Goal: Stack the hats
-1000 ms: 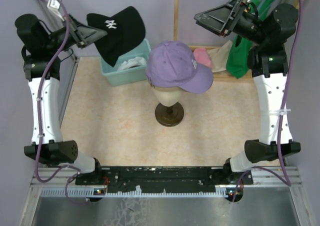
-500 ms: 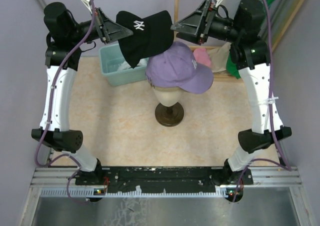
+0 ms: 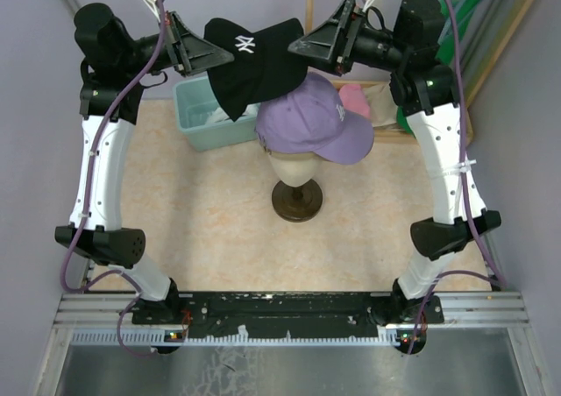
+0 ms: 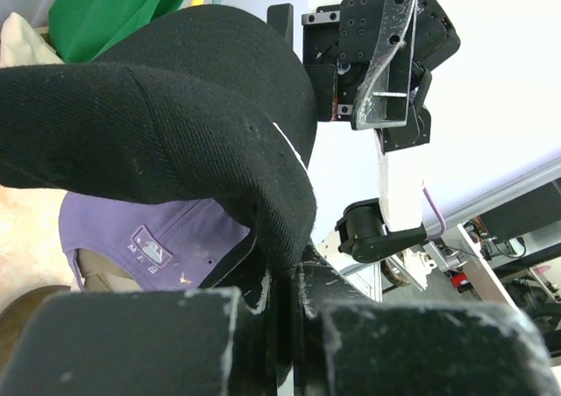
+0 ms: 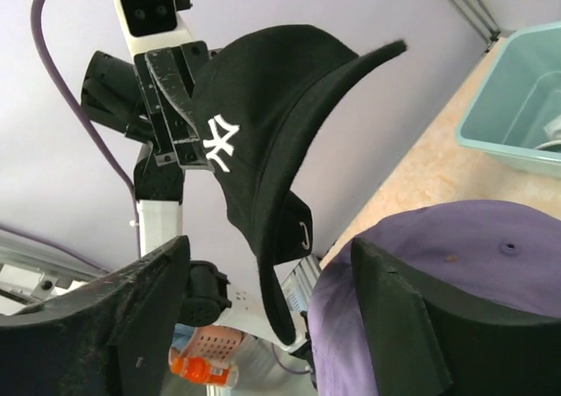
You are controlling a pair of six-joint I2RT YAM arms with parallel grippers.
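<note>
A purple cap (image 3: 314,120) sits on a mannequin head on a dark round stand (image 3: 296,201) in the middle. My left gripper (image 3: 217,57) is shut on the black cap with a white logo (image 3: 254,61) and holds it in the air above and just behind the purple cap. In the left wrist view the black cap (image 4: 166,107) fills the frame over the purple cap (image 4: 145,234). My right gripper (image 3: 300,44) is open and empty at the black cap's right edge. Its view shows the black cap (image 5: 263,151) and the purple cap (image 5: 438,291). The tan and white caps are mostly hidden.
A teal bin (image 3: 203,114) holding something white stands behind the stand at the left. A pink cloth (image 3: 354,98), a tan fabric piece (image 3: 382,107) and a green top (image 3: 408,116) lie at the back right.
A second ago my left arm shifted the black cap slightly right, toward the purple cap. My right gripper moved left toward the cap's edge and is closing.
</note>
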